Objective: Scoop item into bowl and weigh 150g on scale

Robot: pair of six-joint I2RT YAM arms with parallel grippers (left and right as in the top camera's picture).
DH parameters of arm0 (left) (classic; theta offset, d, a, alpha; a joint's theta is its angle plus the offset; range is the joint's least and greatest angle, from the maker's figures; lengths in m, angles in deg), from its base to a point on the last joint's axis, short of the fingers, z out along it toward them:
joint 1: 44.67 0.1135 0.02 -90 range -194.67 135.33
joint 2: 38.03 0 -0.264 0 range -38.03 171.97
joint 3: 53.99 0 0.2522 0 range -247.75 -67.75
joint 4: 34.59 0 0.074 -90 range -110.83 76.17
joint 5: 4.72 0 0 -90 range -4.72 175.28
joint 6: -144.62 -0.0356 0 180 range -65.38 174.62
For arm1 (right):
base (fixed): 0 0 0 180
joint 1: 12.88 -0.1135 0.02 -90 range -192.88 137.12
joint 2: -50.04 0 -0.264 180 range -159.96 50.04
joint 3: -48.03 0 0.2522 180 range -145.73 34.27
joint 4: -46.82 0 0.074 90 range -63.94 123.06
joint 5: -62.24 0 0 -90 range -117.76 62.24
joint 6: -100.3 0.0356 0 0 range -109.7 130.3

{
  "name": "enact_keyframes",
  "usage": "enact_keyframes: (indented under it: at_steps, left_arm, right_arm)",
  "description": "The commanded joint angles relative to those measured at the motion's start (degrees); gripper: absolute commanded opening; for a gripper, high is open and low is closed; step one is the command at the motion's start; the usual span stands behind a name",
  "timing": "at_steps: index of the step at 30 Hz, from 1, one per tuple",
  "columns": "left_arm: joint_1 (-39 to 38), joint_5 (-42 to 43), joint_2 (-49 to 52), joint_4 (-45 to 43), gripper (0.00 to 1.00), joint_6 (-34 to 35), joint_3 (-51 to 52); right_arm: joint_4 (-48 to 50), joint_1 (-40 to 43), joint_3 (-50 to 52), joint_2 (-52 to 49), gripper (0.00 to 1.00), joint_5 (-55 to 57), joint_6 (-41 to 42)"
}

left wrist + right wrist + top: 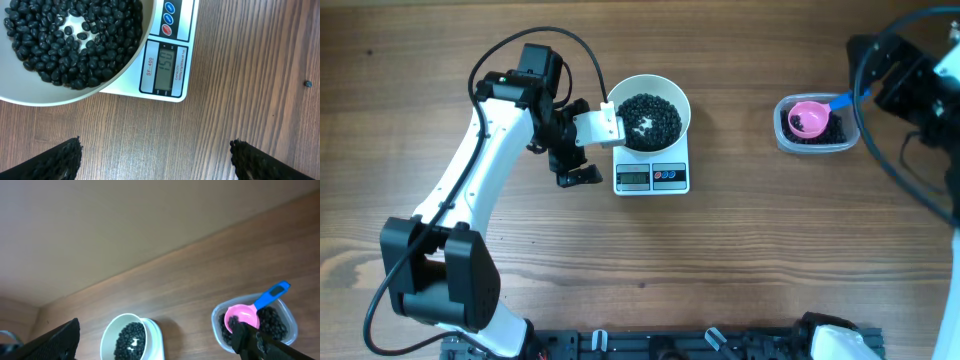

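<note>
The white bowl (625, 95) stands on the white scale (652, 177) and holds a heap of black beans (652, 120). In the left wrist view the bowl's rim (30, 92) overhangs the scale (167, 67), whose display reads 150. My left gripper (156, 152) hovers open over bare table in front of the scale, just left of it in the overhead view (575, 165). My right gripper (155, 337) is open and empty, raised high at the far right, looking down on the bowl (112, 332) and the tub.
A clear plastic tub (782, 128) with more beans stands right of the scale. A pink scoop (808, 118) with a blue handle rests in it. One stray bean (308, 84) lies on the table. The left arm (470, 190) crosses the table's left side.
</note>
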Motion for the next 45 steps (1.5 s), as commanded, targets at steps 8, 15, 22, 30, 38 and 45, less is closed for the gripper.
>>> enact_keyframes:
  at_steps: [8,15,22,30,38,45]
  left_arm:
    - [0.17,1.36,0.22,0.00,1.00,-1.11,0.37]
    - [0.17,1.36,0.22,0.00,1.00,-1.11,0.37]
    - [0.17,1.36,0.22,0.00,1.00,-1.11,0.37]
    - [0.17,1.36,0.22,0.00,1.00,-1.11,0.37]
    - [0.17,1.36,0.22,0.00,1.00,-1.11,0.37]
    - [0.17,1.36,0.22,0.00,1.00,-1.11,0.37]
  right_arm:
    - [-1.09,-0.22,0.15,17.53,1.00,0.35,0.39]
    - [-1.57,-0.28,0.15,23.67,1.00,0.35,0.35]
    - [-13.27,-0.85,0.17,29.77,1.00,0.33,0.39]
    - [-37.55,-2.86,0.26,35.67,1.00,5.01,0.61]
    - [-27.74,-3.63,0.26,38.80,0.70,25.31,0.81]
    - [-26.60,-8.26,0.26,43.39,1.00,29.68,13.66]
